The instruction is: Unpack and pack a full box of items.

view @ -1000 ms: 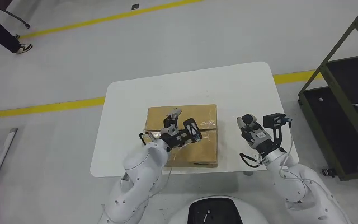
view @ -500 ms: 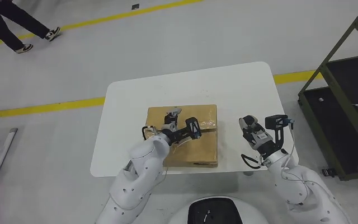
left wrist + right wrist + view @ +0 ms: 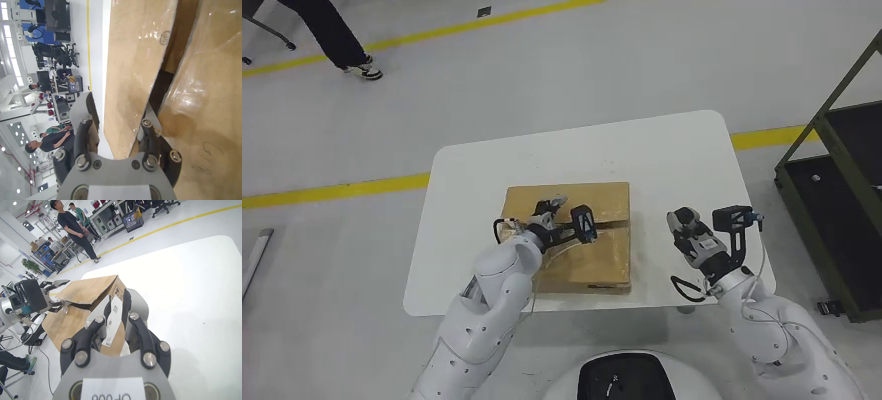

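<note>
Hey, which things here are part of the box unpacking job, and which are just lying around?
Job: cardboard box, flaps ajar; left gripper, jaws open astride one flap; right gripper, jaws open beside it.
Lying about: white table, metal rack, yellow floor line.

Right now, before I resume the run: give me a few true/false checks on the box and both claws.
1. The box sits on the white table. True.
2. Both top flaps are folded fully open. False: the far flap is only raised a little along the seam.
3. The left claw has one finger pushed into the seam, with the far flap between its fingers. True.
4. The right claw is shut on a flap. False: it is open, beside the box and apart from it.
</note>
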